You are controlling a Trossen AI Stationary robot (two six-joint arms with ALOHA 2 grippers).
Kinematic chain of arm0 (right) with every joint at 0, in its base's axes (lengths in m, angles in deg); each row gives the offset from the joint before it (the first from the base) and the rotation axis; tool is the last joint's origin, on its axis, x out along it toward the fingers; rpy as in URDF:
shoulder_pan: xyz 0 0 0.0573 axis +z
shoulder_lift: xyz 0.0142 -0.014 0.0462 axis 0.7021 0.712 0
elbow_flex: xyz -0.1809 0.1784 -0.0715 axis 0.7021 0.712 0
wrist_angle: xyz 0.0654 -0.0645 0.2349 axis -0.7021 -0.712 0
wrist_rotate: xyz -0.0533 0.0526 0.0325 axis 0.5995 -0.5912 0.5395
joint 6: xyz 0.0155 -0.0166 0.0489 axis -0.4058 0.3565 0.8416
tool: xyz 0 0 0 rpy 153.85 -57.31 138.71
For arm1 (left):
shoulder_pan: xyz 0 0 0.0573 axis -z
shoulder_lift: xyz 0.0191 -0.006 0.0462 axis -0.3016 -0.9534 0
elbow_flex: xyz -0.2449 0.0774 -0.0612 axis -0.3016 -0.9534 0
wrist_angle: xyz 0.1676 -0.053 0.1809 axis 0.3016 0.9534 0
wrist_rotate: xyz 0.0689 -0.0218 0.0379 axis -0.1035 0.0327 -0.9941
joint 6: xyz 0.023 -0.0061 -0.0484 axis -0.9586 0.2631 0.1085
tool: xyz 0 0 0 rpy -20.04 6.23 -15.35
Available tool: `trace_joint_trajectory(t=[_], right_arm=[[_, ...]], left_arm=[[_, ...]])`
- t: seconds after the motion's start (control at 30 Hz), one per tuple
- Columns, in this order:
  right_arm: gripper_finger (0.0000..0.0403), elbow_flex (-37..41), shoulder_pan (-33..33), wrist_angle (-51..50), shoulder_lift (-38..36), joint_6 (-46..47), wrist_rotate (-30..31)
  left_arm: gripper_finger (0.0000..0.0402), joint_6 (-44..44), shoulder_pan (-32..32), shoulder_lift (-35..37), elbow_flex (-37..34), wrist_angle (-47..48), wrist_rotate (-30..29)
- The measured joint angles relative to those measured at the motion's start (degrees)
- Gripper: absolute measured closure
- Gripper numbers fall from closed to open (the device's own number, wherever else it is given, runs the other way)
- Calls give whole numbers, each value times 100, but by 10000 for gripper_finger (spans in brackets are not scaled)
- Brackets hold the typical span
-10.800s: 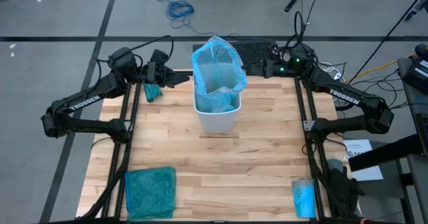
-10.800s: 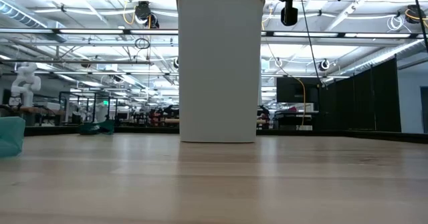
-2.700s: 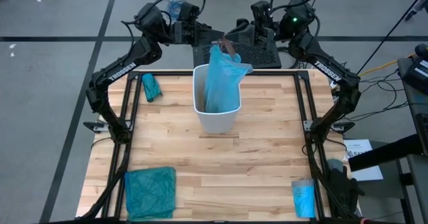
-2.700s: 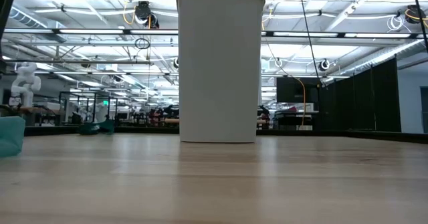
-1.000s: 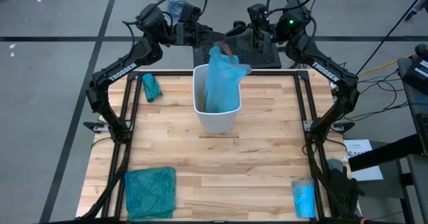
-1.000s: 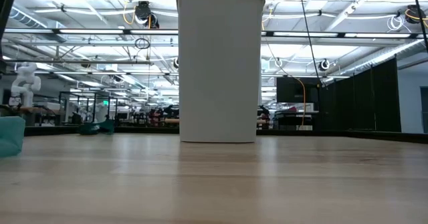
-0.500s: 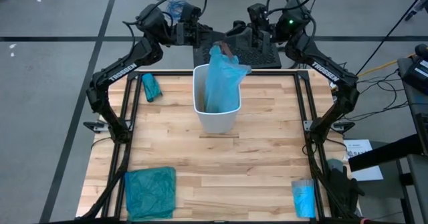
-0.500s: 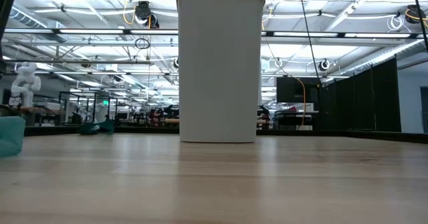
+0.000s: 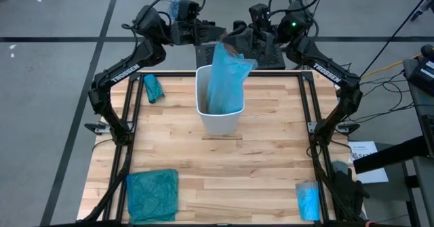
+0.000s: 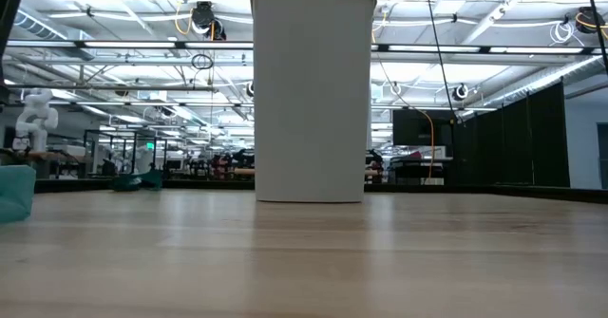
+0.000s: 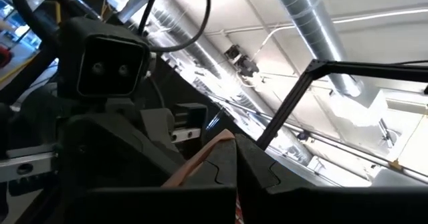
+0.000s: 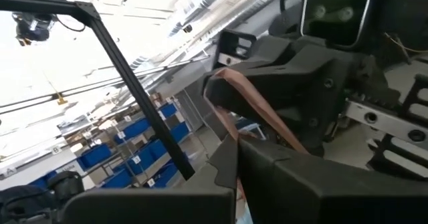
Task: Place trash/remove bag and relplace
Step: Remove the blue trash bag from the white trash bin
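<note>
Gathered upward from the white plastic bin (image 9: 220, 116) at the table's 12 o'clock, the thin, light, slippery sky-blue liner (image 9: 222, 78) was apparently pinched at its brown-banded top by the left gripper (image 9: 218, 35) and right gripper (image 9: 234, 40), fingers pressed together.

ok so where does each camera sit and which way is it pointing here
High view: above the table, looking straight down; shows both arms, the left hand and right hand meeting over the white bin at the top of the bag.
Low view: at table-top height, looking level across at the white bin and the room; part of the left arm shows at the upper left edge.
Left wrist view: on the left arm, tilted up at the ceiling, its shut fingers at the bottom.
Right wrist view: on the right arm, facing the left arm's hand.
High and low views share the bin.
</note>
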Motion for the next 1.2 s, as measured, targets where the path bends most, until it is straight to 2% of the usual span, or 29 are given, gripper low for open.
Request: trace_joint_trajectory(t=[0.2,0.33,0.5,0.73,0.87,1.1,1.2], right_arm=[[403,4,-2,58,2,66,-26],[403,11,-7,21,6,69,-186],[403,11,-2,87,6,66,-140],[403,11,-7,78,4,66,-127],[403,11,-4,95,4,66,-142],[403,9,-4,215,4,99,-186],[403,10,-4,515,4,252,-295]], left_arm=[[398,149,2,8,2,322,220],[371,-3,1,17,9,625,484],[305,-153,4,15,9,84,621],[191,89,-70,15,9,38,917],[149,146,-68,15,9,-189,996],[132,146,-150,52,7,-281,927],[132,144,-224,59,7,6,890]])
